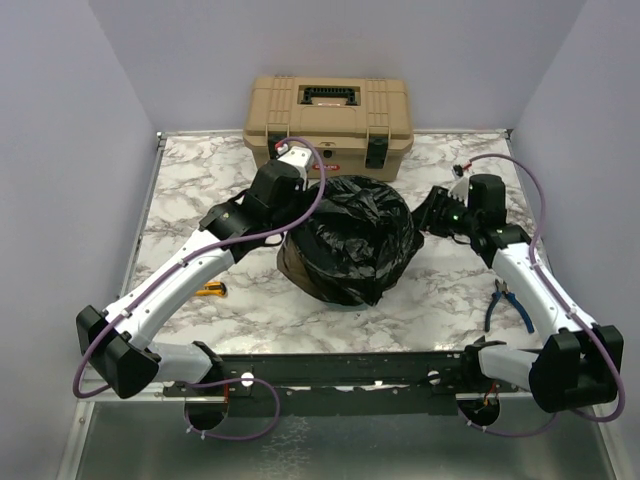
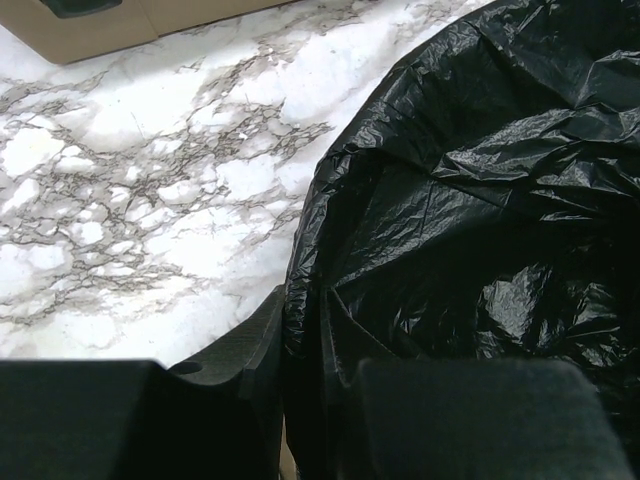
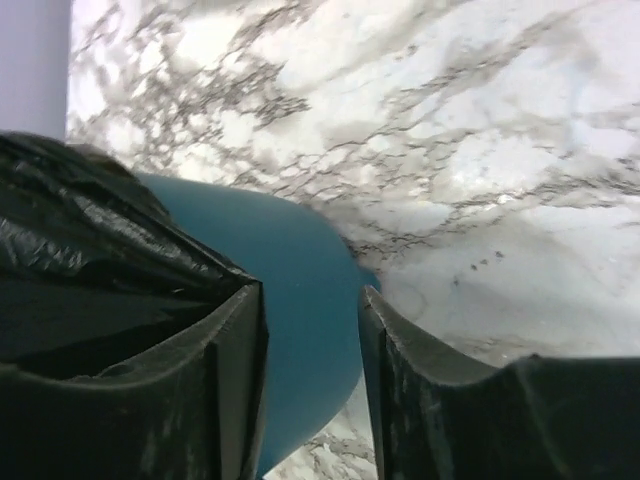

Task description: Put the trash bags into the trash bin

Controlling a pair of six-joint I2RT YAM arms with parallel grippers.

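Looking down from the top camera, you have the trash bag mounded at the middle of the marble table. It is a glossy black heap of thin film, creased all over and catching white glints on its ridges. It is draped over the trash bin, which is almost wholly covered from above. Only the right wrist camera gives you a stretch of the bin's smooth teal wall, bare below the bag's hem and standing on the marble.

Your left gripper sits at the bag's 9 o'clock side. Its jaws are drawn close, and a vertical fold of the black film is pinched between them (whether the bin's rim is caught in there too, you cannot tell). Beyond the fingers, the film slopes away in broad, shiny wrinkles.

Your right gripper is at the bag's 3 o'clock side. Its jaws are spread, with nothing gripped and the teal wall showing through the gap. Black film lies against the outer side of one finger.

A tan toolbox stands at 12 o'clock from the bag. Blue-handled pliers lie at 4 o'clock, and a small yellow object at 8 o'clock.
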